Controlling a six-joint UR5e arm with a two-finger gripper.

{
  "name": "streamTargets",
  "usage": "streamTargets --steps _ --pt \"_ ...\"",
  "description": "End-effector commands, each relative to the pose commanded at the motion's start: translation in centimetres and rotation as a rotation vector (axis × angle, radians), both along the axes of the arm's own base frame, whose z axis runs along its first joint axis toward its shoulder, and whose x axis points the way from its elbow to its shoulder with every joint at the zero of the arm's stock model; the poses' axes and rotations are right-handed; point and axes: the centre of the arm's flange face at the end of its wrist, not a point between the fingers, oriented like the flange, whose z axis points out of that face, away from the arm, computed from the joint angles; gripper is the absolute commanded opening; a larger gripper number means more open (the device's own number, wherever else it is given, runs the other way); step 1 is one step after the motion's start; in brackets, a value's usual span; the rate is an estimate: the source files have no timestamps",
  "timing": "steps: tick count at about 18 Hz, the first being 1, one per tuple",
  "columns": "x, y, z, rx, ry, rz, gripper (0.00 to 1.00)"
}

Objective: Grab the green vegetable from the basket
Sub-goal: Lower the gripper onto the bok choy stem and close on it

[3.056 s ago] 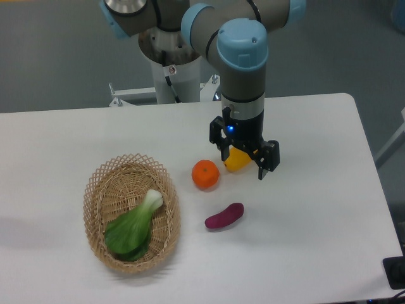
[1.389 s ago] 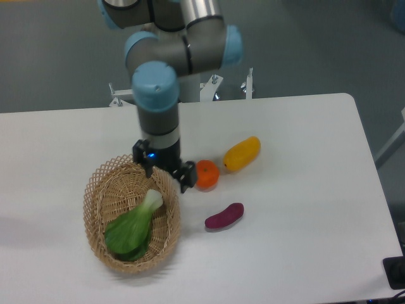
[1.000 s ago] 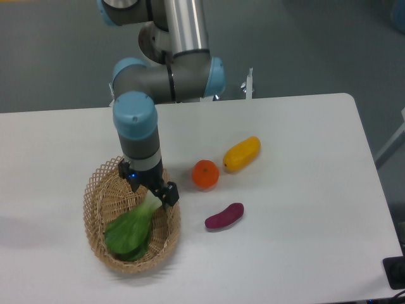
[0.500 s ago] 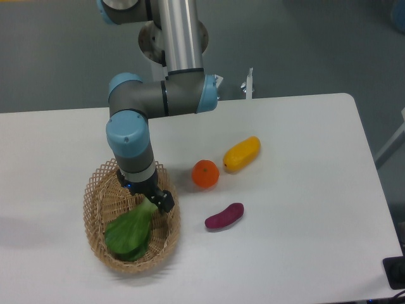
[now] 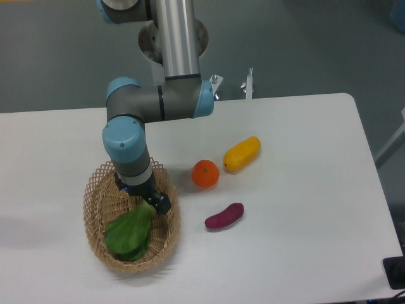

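Wicker basket [image 5: 101, 190]: oval, light tan, openwork looped rim, on the white table [image 5: 304, 253] at about 8 o'clock from the table's centre.

Bok choy [image 5: 128, 233]: lies inside the basket, broad dark green leaves toward 7 o'clock, stalk end toward 1 o'clock and hidden under the tool.

Gripper [image 5: 145, 199]: black, two-fingered, reaching down into the basket over the stalk end of the bok choy; one finger shows on the 4 o'clock side of the stalk. Whether the fingers are clenched on the stalk or still spread cannot be told from this view.

Arm [image 5: 155, 104]: grey with light blue joint caps, elbow bent above the basket's 12 o'clock rim.

Orange [image 5: 205, 174]: on the table, just beyond the basket at 2 o'clock from it.

Yellow oblong fruit [image 5: 242, 153]: near the orange, at its 2 o'clock.

Purple eggplant-shaped piece [image 5: 224, 215]: on the table at 5 o'clock from the orange, apart from it.
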Motion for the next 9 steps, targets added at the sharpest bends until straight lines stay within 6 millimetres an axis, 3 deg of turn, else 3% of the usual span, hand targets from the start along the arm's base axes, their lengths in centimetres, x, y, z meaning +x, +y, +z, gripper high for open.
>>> streamTargets --steps 1,5,9 --pt "-0.03 0.06 0.08 0.007 0.004 0.0 0.9" --pt "-0.12 0.02 0.16 0.018 0.011 0.0 0.48" --pt "-0.21 0.19 0.6 0.026 0.016 0.0 0.36"
